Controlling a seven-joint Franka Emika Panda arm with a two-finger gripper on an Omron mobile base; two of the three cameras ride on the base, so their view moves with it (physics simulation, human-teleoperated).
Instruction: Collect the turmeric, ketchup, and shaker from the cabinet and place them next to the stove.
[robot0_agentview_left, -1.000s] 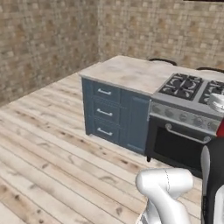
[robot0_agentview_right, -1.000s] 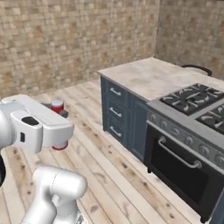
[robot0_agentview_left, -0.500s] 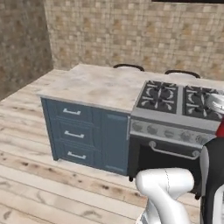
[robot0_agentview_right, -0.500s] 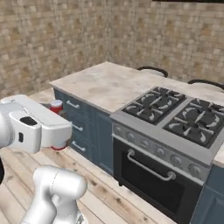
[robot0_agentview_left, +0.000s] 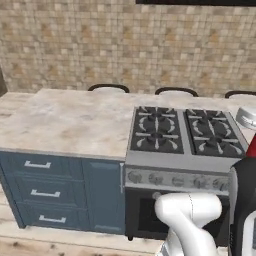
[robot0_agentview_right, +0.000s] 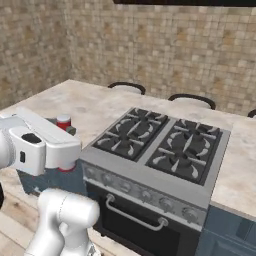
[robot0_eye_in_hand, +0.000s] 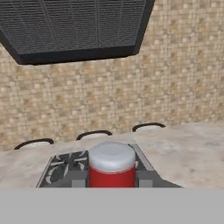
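The ketchup, a red squeeze bottle with a pale white cap, sits clamped between the dark finger tips of the gripper, carried upright in the air and facing the range. From the left base view, going left to right: the beige stone counter lies bare over closed blue-grey drawers, whose contents are hidden, then comes the black four-burner stove. To do this well, I'd keep the bottle vertical, carry it over the bare stone just left of the burners, lower it until its base rests flat, and only then let go. The bottle's fill cannot be seen.
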